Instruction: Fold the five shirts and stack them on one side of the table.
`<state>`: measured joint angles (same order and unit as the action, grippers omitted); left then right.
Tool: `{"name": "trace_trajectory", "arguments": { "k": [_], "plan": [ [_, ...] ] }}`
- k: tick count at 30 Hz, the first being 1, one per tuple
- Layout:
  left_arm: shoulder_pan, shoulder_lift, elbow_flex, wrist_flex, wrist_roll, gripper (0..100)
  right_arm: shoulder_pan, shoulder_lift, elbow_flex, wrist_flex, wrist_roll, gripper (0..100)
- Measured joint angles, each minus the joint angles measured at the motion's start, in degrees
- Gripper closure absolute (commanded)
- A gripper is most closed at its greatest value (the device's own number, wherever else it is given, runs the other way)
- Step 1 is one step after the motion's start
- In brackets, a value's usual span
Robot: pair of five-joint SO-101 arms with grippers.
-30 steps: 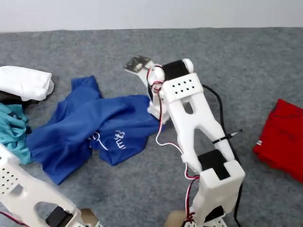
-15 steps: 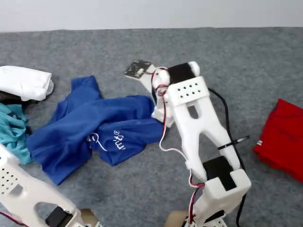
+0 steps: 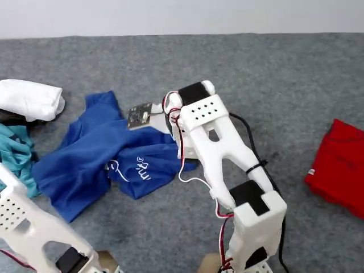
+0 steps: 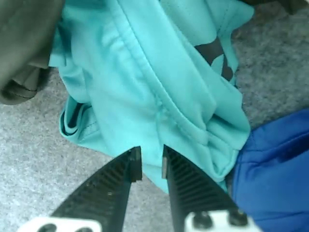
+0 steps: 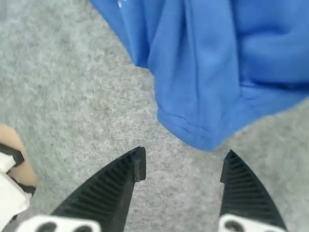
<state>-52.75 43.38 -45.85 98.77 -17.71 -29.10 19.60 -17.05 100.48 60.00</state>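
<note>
While the blue shirt (image 3: 114, 153) is lying crumpled and unfolded left of the middle of the grey surface (image 3: 273, 74), the right arm (image 3: 210, 131) is leaning out over its right-hand edge. The right pincer (image 5: 186, 166) is hanging released, jaws spread wide, just above a hemmed corner of that cloth, with nothing between the jaws. The left arm (image 3: 28, 227) is rising from the near left corner, and the left pincer (image 4: 150, 162) is hovering at the edge of the teal shirt (image 4: 159, 72) with its jaws parted by only a crack. It seems to be grasping nothing, though the tips are lying so close over the fabric that a pinched hem cannot be ruled out. The teal shirt is bunching against the blue one's left side. A white shirt (image 3: 31, 99) is resting rolled at the far left over a dark garment (image 3: 11, 118), and a red shirt (image 3: 338, 168) is lying well apart at the right edge, looking already folded. Judging by this, the work is sitting at the spreading stage for the blue shirt, with most of the pile waiting. The next move is calling for the right pincer to drop onto that corner, close on a single layer, and draw it rightward to flatten the cloth without dragging the teal shirt along.
</note>
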Motion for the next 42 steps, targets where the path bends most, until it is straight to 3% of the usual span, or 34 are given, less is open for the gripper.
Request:
{"name": "trace_trajectory", "arguments": {
  "k": [7, 21, 29, 42],
  "plan": [
    [0.0, 0.0, 0.0, 0.0, 0.0, 92, 0.09, 3.43, 0.0, -2.11, 3.6, 74.2],
    [0.0, 0.0, 0.0, 0.0, 0.0, 92, 1.58, 9.32, 0.0, -8.97, 3.96, 74.5],
    [0.0, 0.0, 0.0, 0.0, 0.0, 92, 1.67, 12.13, 0.0, -10.37, 3.96, 90.7],
    [0.0, 0.0, 0.0, 0.0, 0.0, 92, 2.11, 13.71, -5.19, -13.27, 3.96, 90.8]
  ]
}}
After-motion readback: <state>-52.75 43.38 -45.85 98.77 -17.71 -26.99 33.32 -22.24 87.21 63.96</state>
